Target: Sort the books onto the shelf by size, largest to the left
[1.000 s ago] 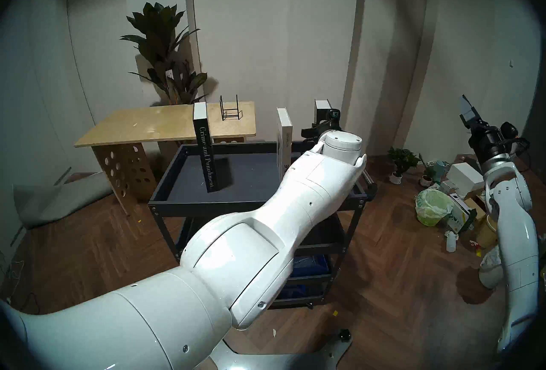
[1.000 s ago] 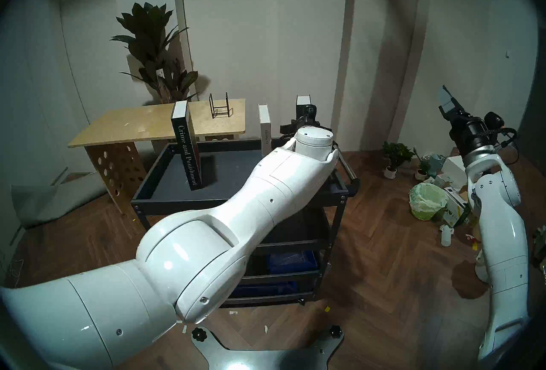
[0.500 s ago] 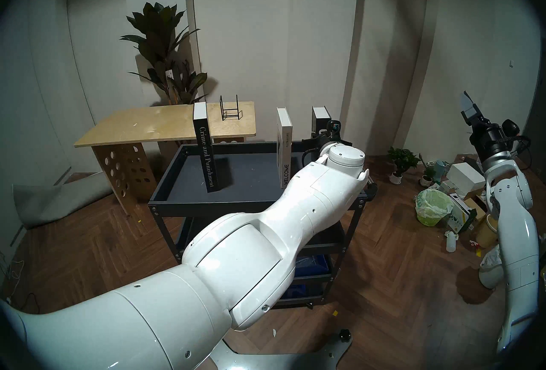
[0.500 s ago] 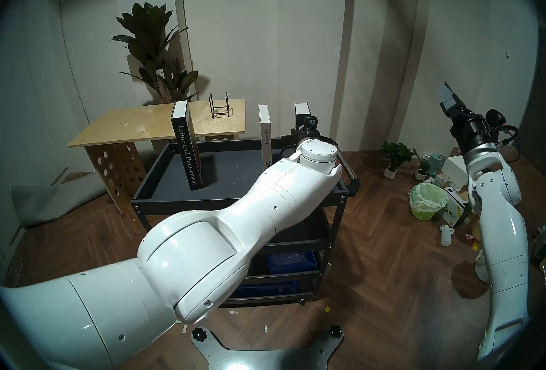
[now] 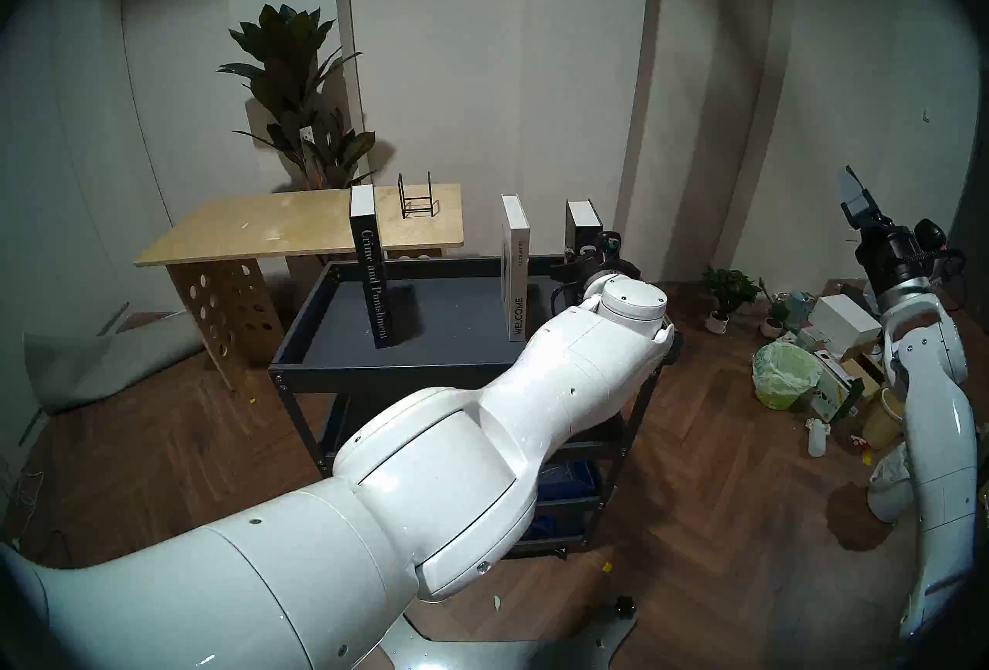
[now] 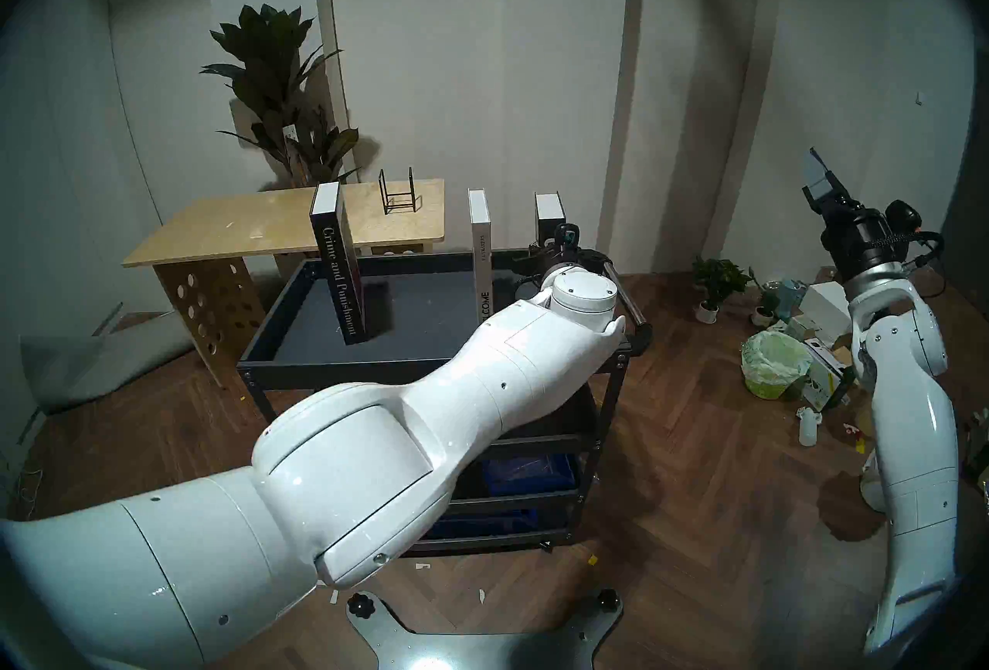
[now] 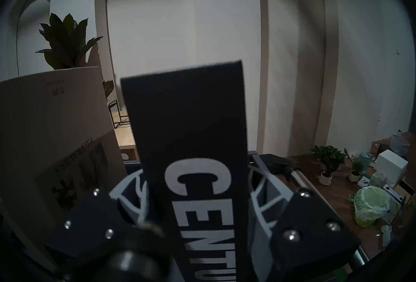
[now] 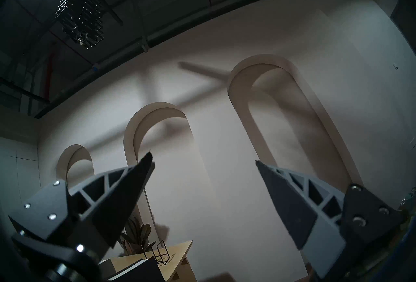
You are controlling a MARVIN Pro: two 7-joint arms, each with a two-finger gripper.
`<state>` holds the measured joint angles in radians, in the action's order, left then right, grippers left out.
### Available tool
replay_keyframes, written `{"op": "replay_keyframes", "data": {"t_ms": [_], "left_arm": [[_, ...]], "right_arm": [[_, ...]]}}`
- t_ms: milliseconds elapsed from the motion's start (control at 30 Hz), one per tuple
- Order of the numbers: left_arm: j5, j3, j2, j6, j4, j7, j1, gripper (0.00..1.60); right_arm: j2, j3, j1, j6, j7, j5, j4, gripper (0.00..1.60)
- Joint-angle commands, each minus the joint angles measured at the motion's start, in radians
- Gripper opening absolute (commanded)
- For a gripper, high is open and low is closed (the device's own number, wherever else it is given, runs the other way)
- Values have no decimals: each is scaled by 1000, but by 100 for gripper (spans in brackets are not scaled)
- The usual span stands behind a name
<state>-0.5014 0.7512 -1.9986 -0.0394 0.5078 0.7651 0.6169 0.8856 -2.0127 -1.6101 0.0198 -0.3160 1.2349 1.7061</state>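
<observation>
The tall black "Crime and Punishment" (image 5: 374, 278) stands upright at the left of the shelf (image 5: 385, 372), the cart's dark grey top tray. The slim white "WELCOME" (image 5: 516, 273) stands upright right of the middle. My left gripper (image 7: 198, 184) is shut on the black "CENTURY" (image 7: 193, 139), one finger on each cover, and holds it upright at the tray's right end (image 5: 580, 224), right of "WELCOME" (image 7: 56, 128). Its foot is hidden behind my left arm. My right gripper (image 5: 856, 203) is open and empty, raised high at the far right and pointing up (image 8: 202, 157).
A plywood table (image 5: 299, 224) with a black wire rack (image 5: 416, 203) stands behind the cart on the left, a tall plant (image 5: 299, 91) behind it. The cart's handle (image 7: 297, 175) is on its right side. A green-lined bin (image 5: 784, 374), boxes and small potted plants (image 5: 728, 294) litter the floor at the right.
My left gripper has lowered "CENTURY" at the tray's right end, and my left arm has drawn back to the right, uncovering the "WELCOME" spine. My right gripper has drifted slightly right.
</observation>
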Motion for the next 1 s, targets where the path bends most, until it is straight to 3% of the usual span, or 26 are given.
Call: {"op": "replay_keyframes", "data": {"t_ms": [0,33,67,133,200,533,967], "left_arm": [[-28,-30,-9,17,-12,1,-44,76],[-34,-32,-9,17,-13,-1,-45,81],[-39,-38,-9,19,-17,1,-47,109],[-49,-47,-9,22,-20,4,-50,141],[-60,-55,-9,23,-24,6,-54,160],[-92,-98,-9,49,-9,24,-68,160],[-24,-186,-9,149,147,165,-66,160]], "right_arm": [[1,-16,1,8,-6,4,21,160],[1,-17,1,9,-6,4,20,160],[1,-17,1,8,-6,4,20,160],[2,-16,1,8,-7,4,18,160],[2,-15,2,8,-7,5,17,160],[2,-3,11,7,-6,3,11,160],[-2,30,30,5,-4,-1,2,160]]}}
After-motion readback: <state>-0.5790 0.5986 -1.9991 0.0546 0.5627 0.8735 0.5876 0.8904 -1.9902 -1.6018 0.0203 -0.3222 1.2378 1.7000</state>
